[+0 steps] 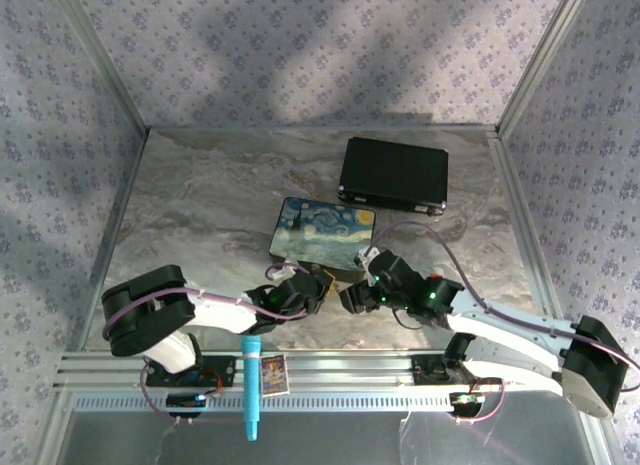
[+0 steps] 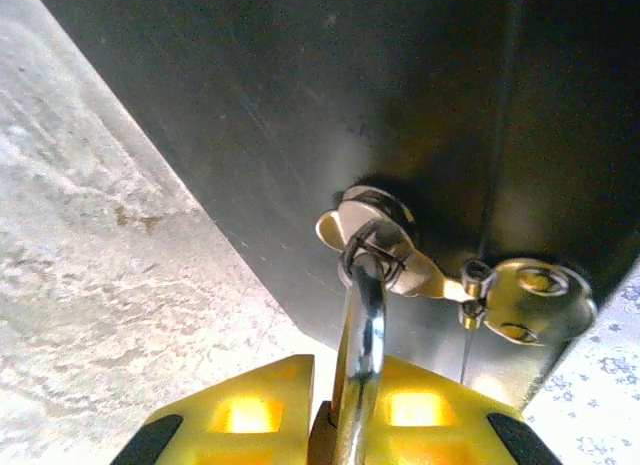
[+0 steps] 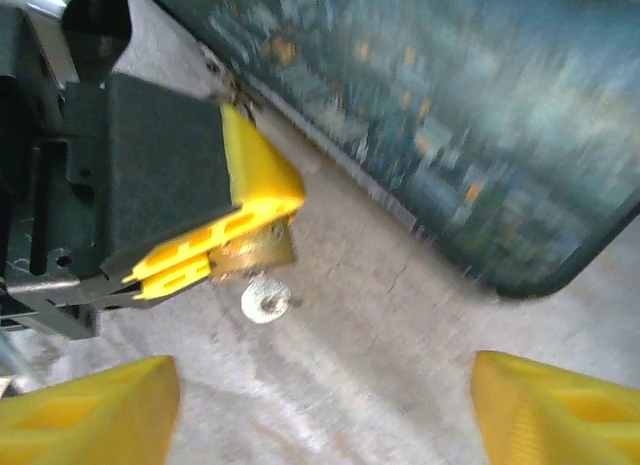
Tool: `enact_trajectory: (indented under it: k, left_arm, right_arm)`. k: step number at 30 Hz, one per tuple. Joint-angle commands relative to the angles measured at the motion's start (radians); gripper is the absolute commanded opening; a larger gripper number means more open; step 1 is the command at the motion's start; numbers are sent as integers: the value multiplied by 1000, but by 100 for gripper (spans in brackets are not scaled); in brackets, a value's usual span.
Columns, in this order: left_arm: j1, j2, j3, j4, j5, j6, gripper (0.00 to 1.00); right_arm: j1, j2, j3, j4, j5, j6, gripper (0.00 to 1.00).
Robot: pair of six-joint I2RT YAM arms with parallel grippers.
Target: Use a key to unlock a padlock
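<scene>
floral lilac walls enclose a marbled grey tabletop.

painted box, left gripper crowd right gripper's front; black case beyond; table left open.

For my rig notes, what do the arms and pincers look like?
The left arm and right arm have white links, black joints and purple cables. The left pincer and right pincer have yellow wedge fingers on black bodies. The right arm carries green lights.
</scene>
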Motion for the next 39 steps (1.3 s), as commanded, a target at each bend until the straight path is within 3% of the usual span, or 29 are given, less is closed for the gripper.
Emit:
enact_trajectory:
  k: [1,8,13,28,36,39]
  left_arm:
    - [19,-55,41,-239,48,36,0]
    - [38,-118,42,-312,45,54,0]
    - [40,-126,43,-310,50,59,0]
    - [38,-176,33,-323,45,83,0]
    - [38,-172,13,-276,63,73,0]
    - [38,-172,12,-273,63,76,0]
  right_arm:
    - [14,-48,-23,93,174,-123,82]
    - [60,5,-23,136,50,-307,63]
    - [217,38,-49,228,169,-421,59]
    - [197,262,-9,373,123,-468,46]
    - [179,314,3,408,117,-487,32]
    - [170,327,7,413,99,-490,21]
